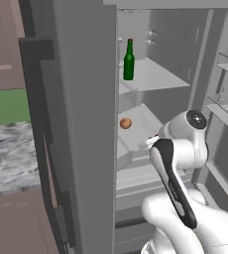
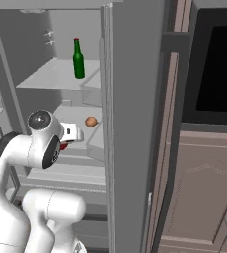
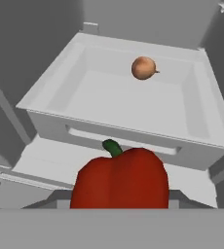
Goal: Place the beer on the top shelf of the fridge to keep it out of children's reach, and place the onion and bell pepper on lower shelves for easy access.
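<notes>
The fridge (image 1: pixel 86 124) stands open. On its top shelf (image 1: pixel 158 77) the green beer (image 1: pixel 129 60) (image 2: pixel 78 59) stands upright. The onion (image 1: pixel 125 123) (image 2: pixel 91 121) (image 3: pixel 143 68) lies at the back of a tray-like lower shelf (image 3: pixel 109 104) with a raised front lip. My gripper (image 2: pixel 72 134) is just in front of that tray, a little above its lip. It is shut on the red bell pepper (image 3: pixel 120 179), which hides the fingertips in the hand view. A flat shelf plate (image 3: pixel 50 160) lies under the pepper.
The thick fridge door (image 1: pixel 81 149) stands open on the left, and narrow door racks (image 1: pixel 225 106) line the right side. A marble counter (image 1: pixel 9 156) and wooden cupboards (image 2: pixel 204 188) flank the fridge, with a dark oven front (image 2: pixel 216 64) above.
</notes>
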